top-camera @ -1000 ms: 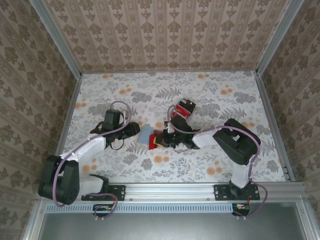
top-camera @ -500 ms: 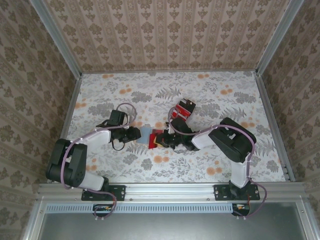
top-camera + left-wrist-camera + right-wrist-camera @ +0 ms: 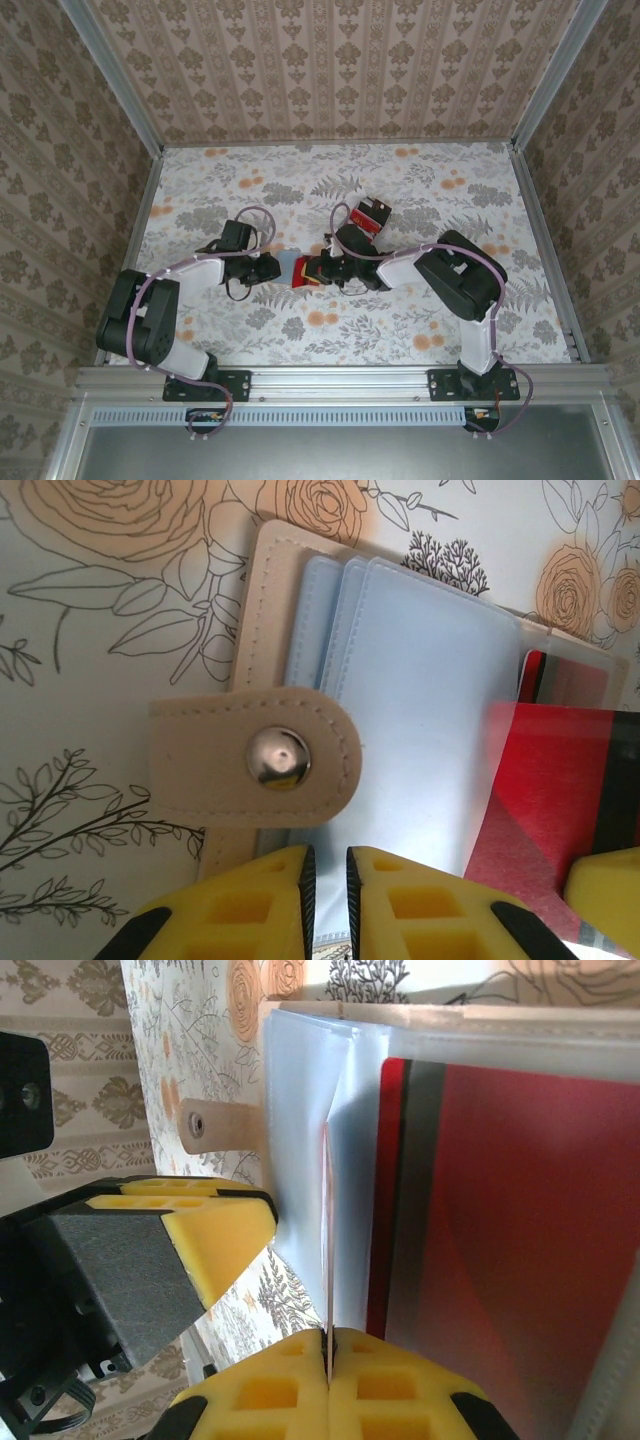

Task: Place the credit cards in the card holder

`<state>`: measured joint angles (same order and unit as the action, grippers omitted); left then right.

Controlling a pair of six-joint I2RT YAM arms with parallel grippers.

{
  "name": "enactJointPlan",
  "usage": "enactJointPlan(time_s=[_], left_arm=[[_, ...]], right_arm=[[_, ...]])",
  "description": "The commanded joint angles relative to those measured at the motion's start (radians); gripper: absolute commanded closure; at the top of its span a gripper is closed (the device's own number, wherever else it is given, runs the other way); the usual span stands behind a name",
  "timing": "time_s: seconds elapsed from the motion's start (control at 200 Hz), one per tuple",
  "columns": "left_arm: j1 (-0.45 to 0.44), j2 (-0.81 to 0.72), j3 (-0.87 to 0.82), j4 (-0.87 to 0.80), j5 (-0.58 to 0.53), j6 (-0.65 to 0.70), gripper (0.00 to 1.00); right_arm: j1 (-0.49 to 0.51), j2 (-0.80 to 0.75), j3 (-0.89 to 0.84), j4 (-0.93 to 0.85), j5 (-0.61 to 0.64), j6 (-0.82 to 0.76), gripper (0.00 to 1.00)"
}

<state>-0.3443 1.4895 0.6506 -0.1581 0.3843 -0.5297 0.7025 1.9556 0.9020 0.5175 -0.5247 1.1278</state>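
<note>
Red card [image 3: 312, 271] in tight right gripper [image 3: 327, 1344] at card holder [image 3: 268, 600]; left gripper [image 3: 326, 866] near-closed alongside

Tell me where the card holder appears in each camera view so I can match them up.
Top external: card holder mid-table, just left of the red card.
Left wrist: card holder centre, sleeves fanned, snap strap at left.
Right wrist: card holder upper middle, sleeves seen edge-on.
Shared landmark: the red card against its sleeves.

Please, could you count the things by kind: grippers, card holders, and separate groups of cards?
Yellow-padded two-finger grippers: 2, left gripper and right gripper
Flat tan leather-like card holder: 1
Groups of glossy red credit cards: 2, one at the holder, one loose cluster farther back
Total: 5
</note>
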Motion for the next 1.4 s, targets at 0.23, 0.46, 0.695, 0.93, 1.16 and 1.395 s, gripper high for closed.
enactJointPlan(time_s=[0.23, 0.46, 0.695, 0.93, 1.16, 1.395], left_arm=[[0.008, 0.008, -0.018, -0.010, 0.005, 0.028, 0.83], [0.009, 0.008, -0.007, -0.014, 0.010, 0.028, 0.83], [0.008, 0.008, -0.006, -0.011, 0.016, 0.026, 0.84], [0.008, 0.004, -0.010, -0.014, 0.013, 0.025, 0.84], [0.008, 0.005, -0.009, -0.008, 0.016, 0.019, 0.84], [0.008, -0.003, -0.005, -0.024, 0.009, 0.024, 0.84]], right_arm=[[-0.028, 0.072, 0.076, -0.112, -0.010, -0.102, 0.99], [-0.022, 0.095, 0.098, -0.107, 0.031, -0.122, 0.99], [-0.007, 0.089, 0.069, -0.075, 0.099, -0.109, 0.99], [-0.004, 0.074, 0.043, -0.044, 0.148, -0.091, 0.99], [0.040, 0.125, 0.095, -0.039, 0.129, -0.073, 0.95], [0.038, 0.056, 0.084, -0.137, 0.163, -0.135, 0.69]])
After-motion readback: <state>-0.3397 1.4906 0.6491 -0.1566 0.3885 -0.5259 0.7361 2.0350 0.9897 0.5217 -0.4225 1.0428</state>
